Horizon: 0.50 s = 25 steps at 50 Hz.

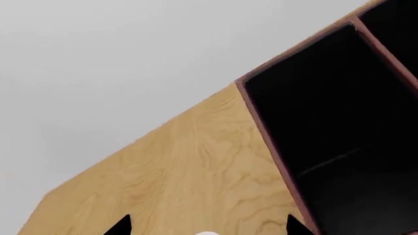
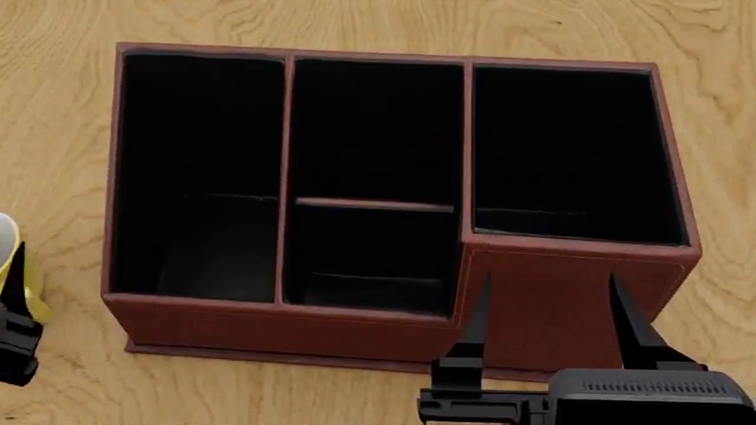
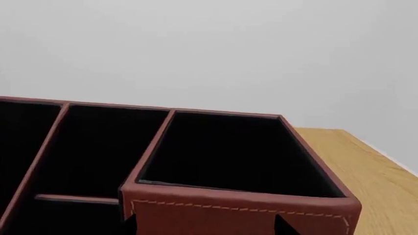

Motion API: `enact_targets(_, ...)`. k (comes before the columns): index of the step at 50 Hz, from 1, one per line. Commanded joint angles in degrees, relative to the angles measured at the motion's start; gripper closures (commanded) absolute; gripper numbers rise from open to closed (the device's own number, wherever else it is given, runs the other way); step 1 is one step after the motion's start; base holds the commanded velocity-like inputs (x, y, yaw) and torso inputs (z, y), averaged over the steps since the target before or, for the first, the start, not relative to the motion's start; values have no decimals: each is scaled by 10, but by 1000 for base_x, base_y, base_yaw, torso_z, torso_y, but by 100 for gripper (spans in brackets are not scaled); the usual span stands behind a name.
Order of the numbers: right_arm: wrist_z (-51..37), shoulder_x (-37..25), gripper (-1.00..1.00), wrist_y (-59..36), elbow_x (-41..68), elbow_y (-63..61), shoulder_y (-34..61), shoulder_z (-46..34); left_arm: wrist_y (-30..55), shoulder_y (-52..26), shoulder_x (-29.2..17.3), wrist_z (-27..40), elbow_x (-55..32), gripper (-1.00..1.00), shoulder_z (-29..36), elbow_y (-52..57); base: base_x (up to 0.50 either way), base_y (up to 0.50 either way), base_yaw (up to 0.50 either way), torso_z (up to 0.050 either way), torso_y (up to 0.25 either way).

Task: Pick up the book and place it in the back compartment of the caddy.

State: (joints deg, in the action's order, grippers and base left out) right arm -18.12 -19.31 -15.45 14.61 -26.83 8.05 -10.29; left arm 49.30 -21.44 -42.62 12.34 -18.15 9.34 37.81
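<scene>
A large reddish-brown leather-look stitched caddy (image 2: 567,305), black-lined, sits on a pale woodgrain table (image 2: 354,22). Before its near wall, the right gripper (image 2: 546,305) spreads empty black fingers. The book is unseen.

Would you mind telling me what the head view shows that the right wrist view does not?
Only the head view shows the whole caddy from above, a yellow mug at the left edge, and the right pincer open before the caddy's front wall. Only the right wrist view shows the pale backdrop beyond the table. Both share the caddy's sections and the low crossbar. No book shows in either.
</scene>
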Motion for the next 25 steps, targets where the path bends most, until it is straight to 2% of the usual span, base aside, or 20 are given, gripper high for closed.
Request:
enact_targets(1, -2, -2, -100, -4, 0, -1, 3, -4, 71, 4, -73, -34, -15, -100, 2, 34, 0, 0, 0, 0, 0)
enact_targets(13, -2, -1, -100, -4, -2, 5, 10, -12, 106, 36, -135, -62, -30, -100, -11, 54, 0, 0, 0, 0, 0)
enact_targets(25, -3, -2, -100, -1, -1, 8, 9, -15, 158, 16, -175, -75, -37, -100, -5, 86, 0, 0, 0, 0, 0)
